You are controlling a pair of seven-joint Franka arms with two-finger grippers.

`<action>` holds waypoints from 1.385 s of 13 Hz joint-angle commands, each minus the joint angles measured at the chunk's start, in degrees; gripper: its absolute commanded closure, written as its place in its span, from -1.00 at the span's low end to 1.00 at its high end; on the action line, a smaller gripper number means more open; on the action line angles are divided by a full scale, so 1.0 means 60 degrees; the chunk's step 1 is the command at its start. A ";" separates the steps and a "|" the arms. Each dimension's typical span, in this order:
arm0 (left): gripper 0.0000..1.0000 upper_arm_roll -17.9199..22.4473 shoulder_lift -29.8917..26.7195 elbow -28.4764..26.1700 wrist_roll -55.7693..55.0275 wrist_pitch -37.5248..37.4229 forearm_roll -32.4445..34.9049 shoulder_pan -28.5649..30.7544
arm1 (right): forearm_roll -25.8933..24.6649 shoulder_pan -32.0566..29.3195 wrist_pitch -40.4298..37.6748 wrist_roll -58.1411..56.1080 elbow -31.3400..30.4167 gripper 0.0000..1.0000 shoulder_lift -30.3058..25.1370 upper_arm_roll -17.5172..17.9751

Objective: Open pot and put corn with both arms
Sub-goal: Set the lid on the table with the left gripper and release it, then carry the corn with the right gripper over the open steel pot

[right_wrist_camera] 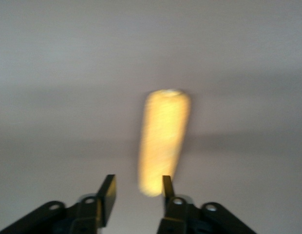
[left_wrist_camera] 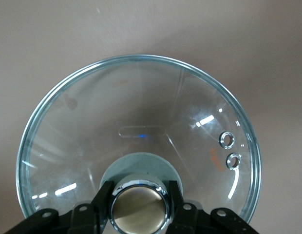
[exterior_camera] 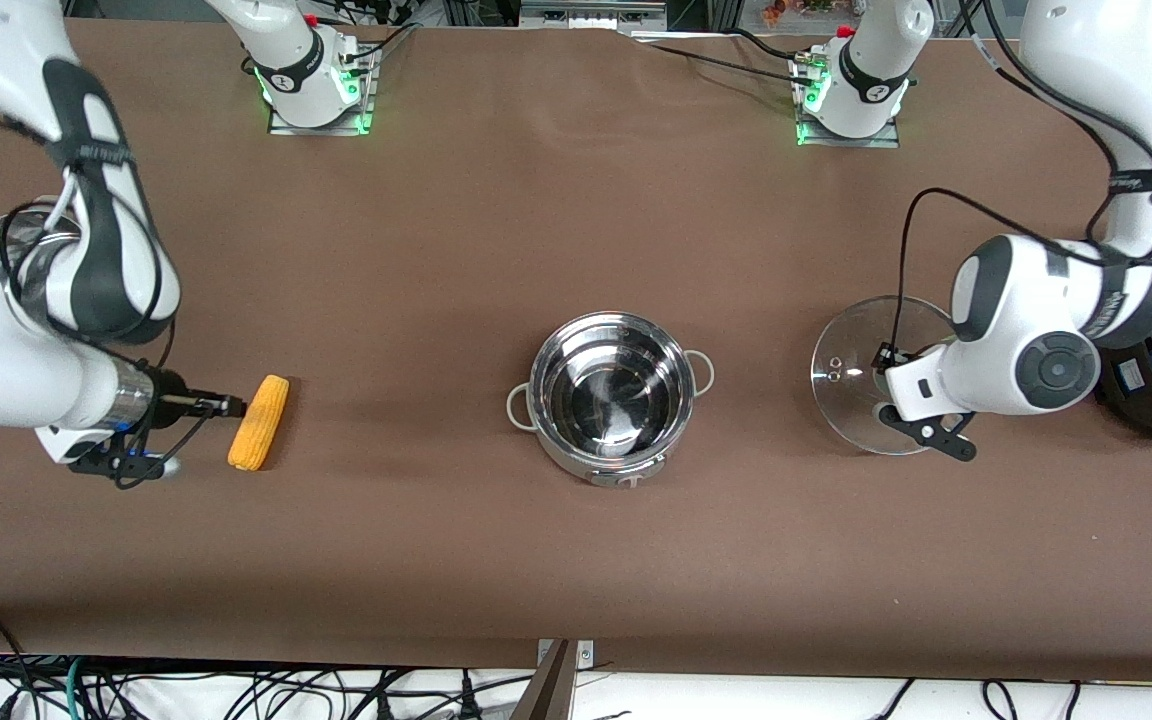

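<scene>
Shiny round steel pot (exterior_camera: 612, 397) sits open at frame centre. My left gripper (left_wrist_camera: 139, 204) clamps the glass lid's (left_wrist_camera: 141, 126) knob, seen only at wrist. My right gripper (right_wrist_camera: 136, 192), fingers spread, flanks the yellow-orange corn cob (exterior_camera: 259, 422) lying centre-left.

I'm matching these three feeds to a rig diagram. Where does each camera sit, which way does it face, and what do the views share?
Front view: high across the table, facing both arms' bases; shows both arms, the open pot and the table.
Left wrist view: on the left arm's wrist, looking down at the glass lid; the left gripper is shut on its knob.
Right wrist view: on the right wrist, facing the corn; the right gripper is open.
Shared: lid and corn also show from the front.
</scene>
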 commanded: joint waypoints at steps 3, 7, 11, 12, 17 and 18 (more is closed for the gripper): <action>-0.99 -0.0169 -0.0931 -0.2423 0.0046 0.2192 0.0029 0.0117 | 0.0060 -0.0608 0.1327 -0.0807 -0.0741 -1.00 0.0574 0.0166; -1.00 -0.0344 -0.2026 -0.2103 -0.0129 0.0921 -0.0015 0.0029 | 0.0074 -0.0374 0.1475 -0.0602 -0.0741 -1.00 0.0663 0.0180; -1.00 -0.0374 -0.3315 -0.1502 -0.0844 -0.0430 -0.0204 0.0043 | 0.0089 -0.0213 0.1797 -0.0499 -0.0756 -1.00 0.0839 0.0180; -1.00 -0.0389 -0.3623 -0.1428 -0.1225 -0.0663 -0.0379 0.0101 | 0.0089 -0.0212 0.1826 -0.0499 -0.0770 -1.00 0.0897 0.0180; -1.00 -0.0199 -0.4402 0.0342 -0.2240 -0.2729 -0.1040 0.0380 | 0.0089 -0.0067 0.2266 -0.0005 -0.1049 -0.31 0.0971 0.0210; -1.00 -0.0140 -0.4678 0.0331 -0.2341 -0.2731 -0.0953 0.0293 | 0.0089 0.0094 0.2237 0.0318 -0.1049 0.27 0.0942 0.0195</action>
